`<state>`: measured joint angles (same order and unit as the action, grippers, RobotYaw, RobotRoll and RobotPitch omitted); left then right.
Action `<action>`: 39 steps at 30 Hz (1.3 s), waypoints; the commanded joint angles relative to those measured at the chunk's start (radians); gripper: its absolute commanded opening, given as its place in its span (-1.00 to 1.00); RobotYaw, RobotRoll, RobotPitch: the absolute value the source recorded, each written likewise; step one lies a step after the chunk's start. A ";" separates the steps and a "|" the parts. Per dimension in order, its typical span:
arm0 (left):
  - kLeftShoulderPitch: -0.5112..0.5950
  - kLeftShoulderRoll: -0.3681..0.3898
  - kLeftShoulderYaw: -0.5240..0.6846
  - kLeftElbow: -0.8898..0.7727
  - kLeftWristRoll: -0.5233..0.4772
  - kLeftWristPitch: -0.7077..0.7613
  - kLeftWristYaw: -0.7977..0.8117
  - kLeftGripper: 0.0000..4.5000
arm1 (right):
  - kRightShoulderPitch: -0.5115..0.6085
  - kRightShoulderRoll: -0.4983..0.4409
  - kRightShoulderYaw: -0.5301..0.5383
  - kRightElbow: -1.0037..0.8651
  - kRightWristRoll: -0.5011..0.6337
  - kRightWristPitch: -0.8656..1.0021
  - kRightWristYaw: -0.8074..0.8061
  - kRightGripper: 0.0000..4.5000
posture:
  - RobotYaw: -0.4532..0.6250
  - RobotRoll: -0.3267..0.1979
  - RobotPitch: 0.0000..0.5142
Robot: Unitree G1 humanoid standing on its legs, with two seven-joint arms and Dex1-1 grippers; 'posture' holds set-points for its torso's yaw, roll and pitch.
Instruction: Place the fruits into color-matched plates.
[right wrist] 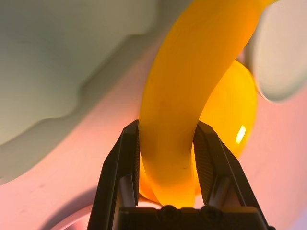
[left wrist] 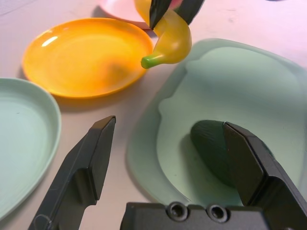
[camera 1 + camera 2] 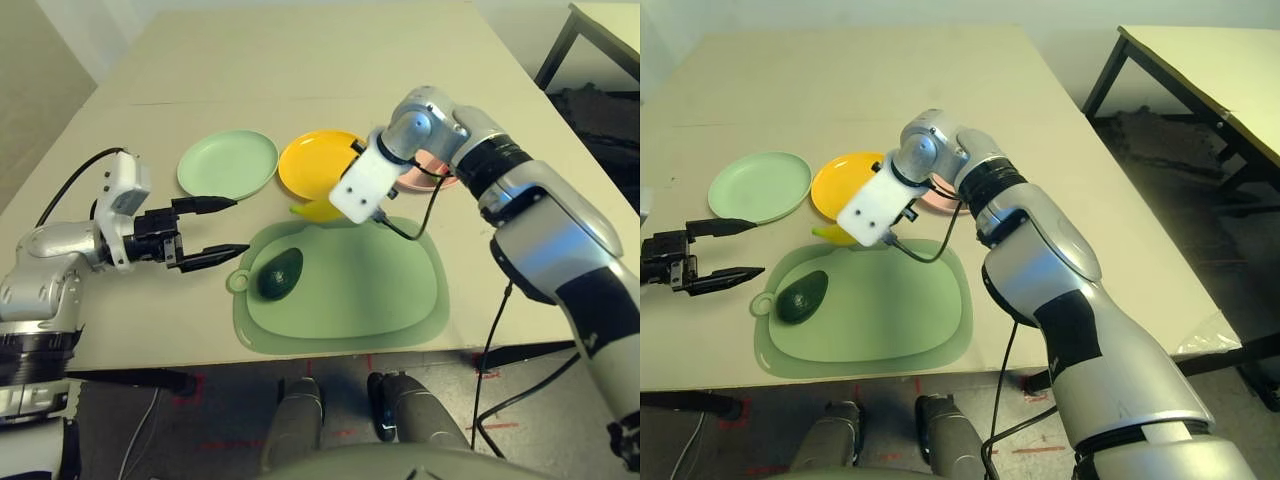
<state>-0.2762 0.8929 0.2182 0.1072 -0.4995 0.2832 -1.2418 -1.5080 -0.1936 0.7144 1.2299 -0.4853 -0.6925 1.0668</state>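
Note:
My right gripper [image 1: 167, 139] is shut on the curved yellow banana [image 1: 184, 81]. It holds the banana [image 3: 318, 211] just above the table, between the yellow plate [image 3: 312, 160] and the cutting board's far edge. The dark green avocado [image 3: 280, 272] lies on the left part of the board. My left gripper [image 3: 215, 229] is open, low over the table, just left of the avocado [image 2: 211, 148] and pointing at it. The mint green plate [image 3: 228, 163] sits left of the yellow one. The pink plate [image 3: 432, 180] is mostly hidden behind my right arm. The watermelon wedge is hidden.
The large green cutting board [image 3: 370, 290] lies near the table's front edge. A black cable [image 3: 425, 225] hangs from my right wrist over the board. A second table [image 3: 1210, 70] stands to the right, past a gap of floor.

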 commanded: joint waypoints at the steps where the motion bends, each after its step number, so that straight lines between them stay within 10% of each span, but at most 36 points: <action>1: 0.002 -0.007 -0.013 -0.036 0.021 0.041 0.056 1.00 | -0.015 0.021 -0.012 0.047 -0.051 0.045 -0.109 -0.29 | 0.00 0.25 -0.44; 39: 0.031 0.006 0.030 -0.128 -0.002 0.143 0.153 1.00 | 0.048 0.128 -0.010 0.155 -0.271 0.296 -0.399 -0.29 | 0.10 0.25 -0.25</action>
<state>-0.2411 0.8874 0.2549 -0.0212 -0.5081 0.4227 -1.0834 -1.4526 -0.0729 0.7207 1.3826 -0.7572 -0.3996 0.6695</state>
